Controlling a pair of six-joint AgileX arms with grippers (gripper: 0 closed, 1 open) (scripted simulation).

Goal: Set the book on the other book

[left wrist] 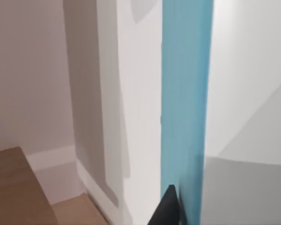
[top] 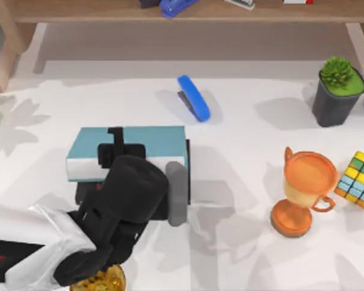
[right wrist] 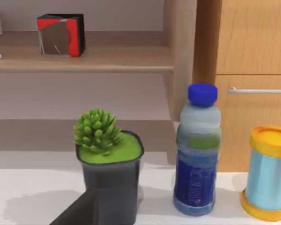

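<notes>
The left gripper sits over the light blue book, its black fingers reaching across the cover from the book's white page edge. The jaws stand closed against the book's two broad faces, so the book is pinched between them. In the left wrist view the blue cover runs as a tall band straight out from a dark fingertip.

The book lies on top of the black book, which peeks out beneath it on the side nearer the orange trophy; whether they touch cannot be told. A blue stapler lies on the white table just beyond the light blue book, away from the arm.

The right arm is parked facing a potted plant and a blue-capped bottle; its finger state cannot be told.
</notes>
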